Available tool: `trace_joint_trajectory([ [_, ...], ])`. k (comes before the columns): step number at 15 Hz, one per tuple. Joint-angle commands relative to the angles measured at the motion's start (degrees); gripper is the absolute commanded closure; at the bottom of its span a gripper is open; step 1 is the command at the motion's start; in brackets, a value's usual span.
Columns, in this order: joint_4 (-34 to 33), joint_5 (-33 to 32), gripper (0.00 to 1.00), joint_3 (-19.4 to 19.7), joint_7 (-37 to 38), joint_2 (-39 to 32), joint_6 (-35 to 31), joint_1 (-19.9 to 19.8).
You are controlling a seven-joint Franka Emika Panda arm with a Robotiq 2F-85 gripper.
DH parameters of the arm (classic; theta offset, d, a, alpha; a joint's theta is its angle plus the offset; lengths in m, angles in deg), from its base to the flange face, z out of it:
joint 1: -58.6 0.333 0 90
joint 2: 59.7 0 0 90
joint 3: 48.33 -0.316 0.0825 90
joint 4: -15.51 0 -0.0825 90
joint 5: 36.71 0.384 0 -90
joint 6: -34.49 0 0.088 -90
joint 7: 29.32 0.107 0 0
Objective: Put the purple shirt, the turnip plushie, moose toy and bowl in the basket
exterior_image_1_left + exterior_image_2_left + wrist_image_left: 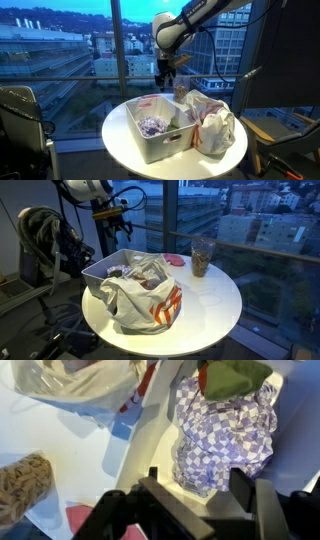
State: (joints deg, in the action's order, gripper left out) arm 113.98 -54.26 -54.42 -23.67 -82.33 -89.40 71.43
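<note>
My claw [195, 490] is the closest thing in the wrist view. Its two dark fingers [241, 487] stand apart with nothing between them, so it is open and holds nothing. In both exterior views the claw [165, 72] hangs in the air above the far side of the basket [160, 145], not touching anything.

Right under the claw I see the purple shirt [225, 435]. It has little white squares on it and lies bunched up inside the basket [150, 425]. In an exterior view it shows as a purple lump [152, 124] in the near part of the basket.

Next to the shirt, also in the basket, lies a green and red toy [235, 375] (I cannot tell which toy it is).

Outside the basket, on the round white table [215, 305], a crinkly plastic bag [140, 300] leans against the basket's side. A clear jar [203, 255] full of brownish bits stands on the table, upright. Just beside the jar lies the pink bowl [177, 258], on the table and not in the basket. In the wrist view the jar [20, 485] and the bowl [80, 518] sit close together at the lower edge.
</note>
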Motion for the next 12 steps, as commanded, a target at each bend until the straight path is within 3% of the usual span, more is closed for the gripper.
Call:
trace_joint_trajectory([
  [1, 9.3, 4.8, 0.0, 2.1, 3.4, 8.6, -2.5, -3.7],
  [6, 18.8, 12.8, 0.0, 5.1, 4.8, 13.9, -1.8, -9.2],
  [12, 23.4, 13.5, 0.0, 8.8, 4.6, 8.5, -4.3, -13.5],
])
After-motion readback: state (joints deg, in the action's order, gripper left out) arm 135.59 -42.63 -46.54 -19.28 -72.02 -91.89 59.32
